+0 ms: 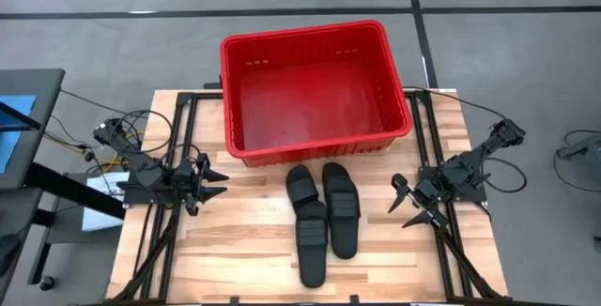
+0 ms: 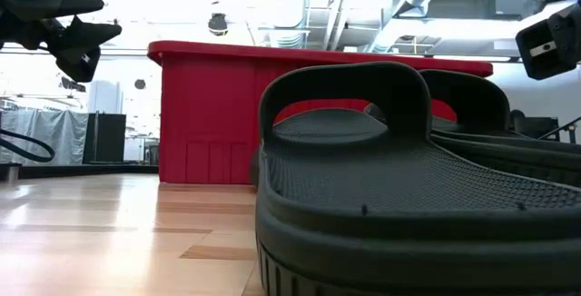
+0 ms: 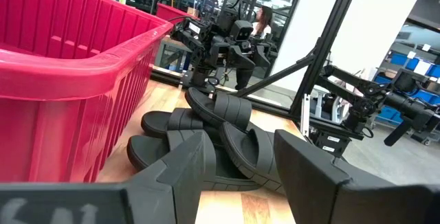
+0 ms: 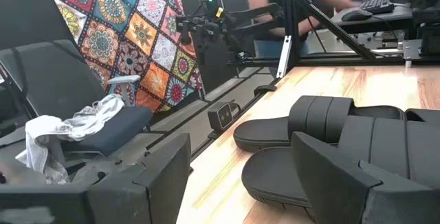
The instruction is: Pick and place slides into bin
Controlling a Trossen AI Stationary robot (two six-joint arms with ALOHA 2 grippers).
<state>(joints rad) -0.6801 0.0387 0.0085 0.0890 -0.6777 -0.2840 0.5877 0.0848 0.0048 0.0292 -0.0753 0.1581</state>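
Several black slides lie in a close, overlapping heap on the wooden table, just in front of the red bin. They also show in the left wrist view, the right wrist view and, very near, the low view. My left gripper hovers open and empty to the left of the slides, pointing toward them. My right gripper hovers open and empty to their right, pointing toward them. The bin is empty.
The bin stands at the table's far edge, and its near wall rises right behind the slides. Black frame rails run along both sides of the table. A person is in the room beyond the table.
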